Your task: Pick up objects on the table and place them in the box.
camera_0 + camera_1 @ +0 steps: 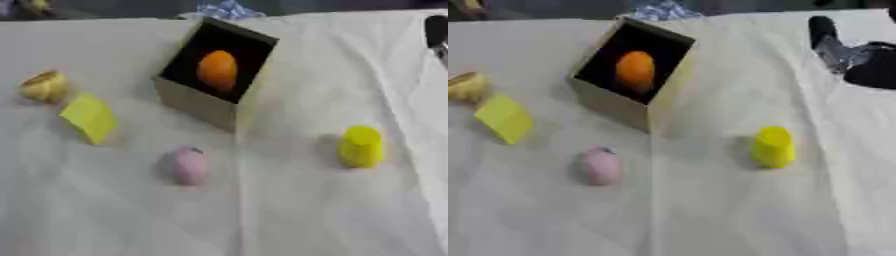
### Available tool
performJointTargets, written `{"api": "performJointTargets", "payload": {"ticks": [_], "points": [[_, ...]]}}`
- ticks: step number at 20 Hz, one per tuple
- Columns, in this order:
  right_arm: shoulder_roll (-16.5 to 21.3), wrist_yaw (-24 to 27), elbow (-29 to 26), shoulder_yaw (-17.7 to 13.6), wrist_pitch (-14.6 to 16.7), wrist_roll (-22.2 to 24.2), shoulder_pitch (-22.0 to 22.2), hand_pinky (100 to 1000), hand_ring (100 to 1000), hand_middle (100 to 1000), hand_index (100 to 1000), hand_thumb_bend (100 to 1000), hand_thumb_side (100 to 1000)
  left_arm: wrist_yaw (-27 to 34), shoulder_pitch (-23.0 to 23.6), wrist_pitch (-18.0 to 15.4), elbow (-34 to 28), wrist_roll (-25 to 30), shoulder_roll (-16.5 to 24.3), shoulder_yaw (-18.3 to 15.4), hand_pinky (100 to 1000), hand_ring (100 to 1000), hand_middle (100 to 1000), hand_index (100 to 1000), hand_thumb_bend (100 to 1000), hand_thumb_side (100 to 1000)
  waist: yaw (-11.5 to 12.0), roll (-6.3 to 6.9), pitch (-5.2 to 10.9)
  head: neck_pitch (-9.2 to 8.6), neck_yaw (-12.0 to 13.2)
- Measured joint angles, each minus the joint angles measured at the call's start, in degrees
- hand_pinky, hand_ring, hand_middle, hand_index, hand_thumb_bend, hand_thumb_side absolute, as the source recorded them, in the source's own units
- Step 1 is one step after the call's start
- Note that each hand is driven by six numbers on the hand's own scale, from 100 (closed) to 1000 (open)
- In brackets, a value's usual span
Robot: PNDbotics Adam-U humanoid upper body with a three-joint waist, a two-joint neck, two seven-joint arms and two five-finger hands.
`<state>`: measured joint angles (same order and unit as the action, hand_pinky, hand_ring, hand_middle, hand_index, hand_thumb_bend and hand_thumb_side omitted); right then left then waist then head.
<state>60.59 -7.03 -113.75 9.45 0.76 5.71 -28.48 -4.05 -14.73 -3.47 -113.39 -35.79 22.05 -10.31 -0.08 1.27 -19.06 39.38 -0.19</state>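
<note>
One hand shows, the right hand (852, 55), at the upper right of the frame, above the white cloth (710, 210). It touches none of the things and holds nothing. A dark finger sticks up from it, but the view is blurry, so I cannot tell if the fingers are apart or together. The box (206, 107) sits in the upper middle, upright and open, so its dark inside shows, and an orange ball (217, 70) lies inside it. Four things lie on the cloth outside the box. A yellow cup (360, 146) stands at the right middle. A pink egg shape (189, 166) lies below the box. A yellow block (88, 119) and a small yellow-brown thing (44, 86) lie at the left, near each other.
</note>
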Motion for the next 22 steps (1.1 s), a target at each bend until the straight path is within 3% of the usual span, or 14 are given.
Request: {"api": "performJointTargets", "payload": {"ticks": [2,3,4,11,17,22], "points": [[1.03,-0.52,-0.01,0.66,0.16,0.5,-0.3,905,786,777,877,100,484,-0.11,0.0,0.1,0.0,0.1,0.53,0.07,765,673,669,804,407,560,-0.35,0.0,0.0,0.37,0.0],[1.66,-0.73,-0.01,1.01,0.27,0.82,-0.3,905,796,779,880,100,430,-0.23,0.01,0.16,0.0,0.16,0.79,0.13,765,673,669,804,407,560,-0.46,-0.01,0.0,0.42,0.03],[2.41,-0.94,-0.01,1.42,0.44,1.21,-0.32,905,804,789,882,100,480,-0.35,0.04,0.21,0.0,0.2,1.02,0.16,765,673,669,804,406,562,-0.57,-0.02,0.0,0.44,0.08],[8.46,-1.95,-0.01,5.39,2.2,5.69,-0.26,905,831,806,886,100,539,-0.51,0.68,0.62,-0.01,0.42,2.79,0.19,765,672,668,804,400,567,-1.58,-0.76,-0.01,0.44,1.3],[9.42,-2.45,-0.02,7.31,4.22,9.89,-0.98,908,848,817,893,100,568,-0.51,0.94,0.89,-0.01,0.56,3.25,0.2,766,672,668,804,397,568,-1.63,-0.94,-0.05,0.44,1.61],[9.91,-2.89,-0.03,9.12,4.82,13.89,-1.26,908,854,819,893,100,672,-0.5,1.04,1.01,-0.01,0.68,3.73,0.22,766,671,667,804,394,570,-1.21,-0.95,-0.36,0.49,1.5]]}}
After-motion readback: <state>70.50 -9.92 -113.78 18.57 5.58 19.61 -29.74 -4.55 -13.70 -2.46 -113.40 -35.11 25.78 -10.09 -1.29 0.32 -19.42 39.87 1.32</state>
